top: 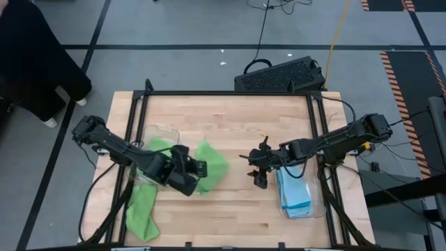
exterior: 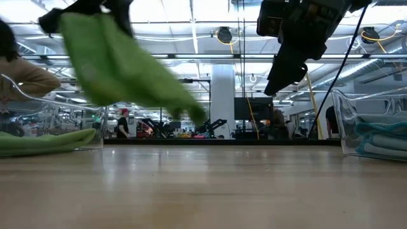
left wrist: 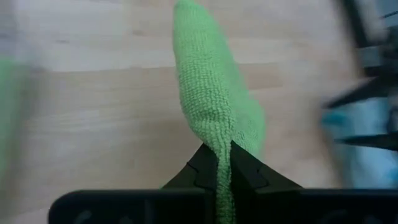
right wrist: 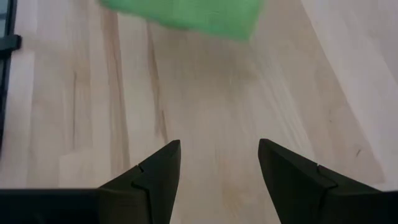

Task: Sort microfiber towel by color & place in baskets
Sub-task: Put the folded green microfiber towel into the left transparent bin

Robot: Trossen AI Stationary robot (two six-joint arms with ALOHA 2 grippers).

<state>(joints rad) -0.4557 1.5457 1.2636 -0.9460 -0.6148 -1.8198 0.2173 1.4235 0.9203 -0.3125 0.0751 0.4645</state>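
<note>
Left gripper [left wrist: 224, 163] fingers pinched on lime green microfiber towel [left wrist: 214, 93]: soft, light, limp; take by edge. Right gripper [right wrist: 219, 163] fingers apart, empty, beside clear plastic basket [top: 317, 199].

Light butcher-block wooden table [top: 230, 132] with black metal frame rails [top: 223, 93]. Black perforated plastic crate [top: 279, 75] on grey floor just beyond far edge. Yellow cable [top: 337, 31] on floor. Person in dark clothing [top: 35, 63] at far left.
</note>
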